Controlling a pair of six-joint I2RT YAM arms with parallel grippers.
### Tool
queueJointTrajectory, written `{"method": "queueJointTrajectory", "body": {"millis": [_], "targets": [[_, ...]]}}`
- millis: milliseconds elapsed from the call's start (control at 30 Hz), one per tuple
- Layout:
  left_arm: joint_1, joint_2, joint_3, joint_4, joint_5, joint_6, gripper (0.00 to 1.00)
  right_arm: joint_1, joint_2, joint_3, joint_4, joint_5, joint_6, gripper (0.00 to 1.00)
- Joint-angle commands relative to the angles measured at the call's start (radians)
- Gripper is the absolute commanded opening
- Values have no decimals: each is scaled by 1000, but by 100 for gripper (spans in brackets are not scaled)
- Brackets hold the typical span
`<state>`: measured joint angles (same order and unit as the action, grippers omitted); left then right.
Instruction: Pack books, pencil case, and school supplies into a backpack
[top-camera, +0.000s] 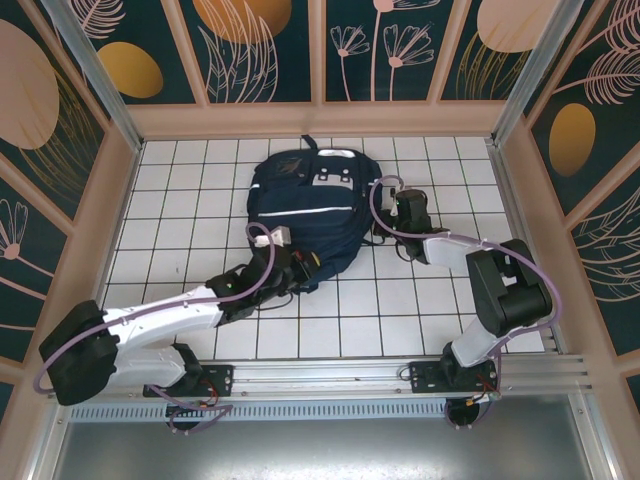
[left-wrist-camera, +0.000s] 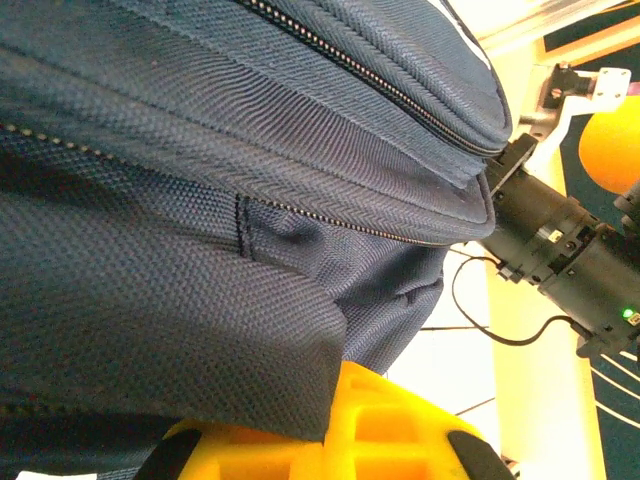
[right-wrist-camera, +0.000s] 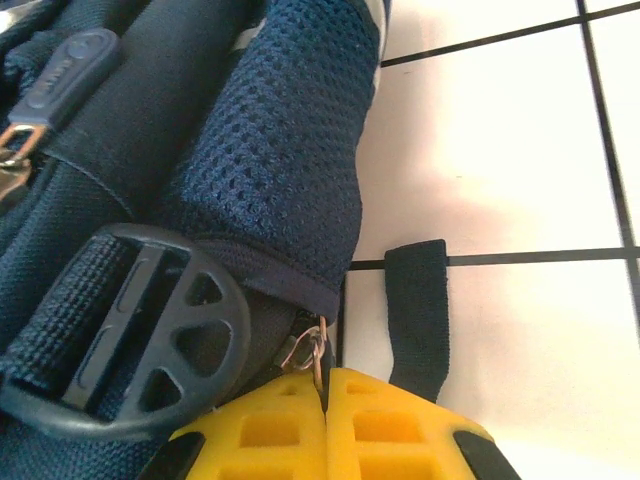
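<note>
The navy backpack (top-camera: 300, 205) lies flat at the middle of the tiled table, zips closed where they show. My left gripper (top-camera: 297, 268) is at its near left corner, yellow fingers (left-wrist-camera: 420, 430) shut on a fold of the backpack's fabric (left-wrist-camera: 250, 340). My right gripper (top-camera: 386, 222) is at the pack's right side. In the right wrist view the right gripper (right-wrist-camera: 326, 385) is shut on a metal zipper pull (right-wrist-camera: 312, 352) beside the mesh pocket (right-wrist-camera: 290, 150). The books, pencil case and school supplies are out of view.
A black plastic buckle (right-wrist-camera: 120, 330) and a loose strap end (right-wrist-camera: 418, 310) lie by the right gripper. The right arm (left-wrist-camera: 560, 240) shows past the pack in the left wrist view. Wooden walls (top-camera: 320, 118) ring the white tiled table (top-camera: 180, 200); a metal rail (top-camera: 330, 378) runs along the near edge.
</note>
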<state>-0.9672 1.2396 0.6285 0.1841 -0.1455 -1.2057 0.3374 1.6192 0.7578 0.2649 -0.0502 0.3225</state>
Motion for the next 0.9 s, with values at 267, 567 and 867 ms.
{"method": "queueJointTrajectory", "body": {"millis": [267, 567, 867], "targets": [[-67, 180, 125, 132, 53, -15, 0, -159, 37, 20, 14, 286, 72, 0], [-67, 148, 168, -44, -40, 43, 84, -146, -42, -6, -22, 229, 98, 56], [35, 12, 224, -294, -167, 220, 98, -105, -352, -127, -91, 322, 105, 85]]}}
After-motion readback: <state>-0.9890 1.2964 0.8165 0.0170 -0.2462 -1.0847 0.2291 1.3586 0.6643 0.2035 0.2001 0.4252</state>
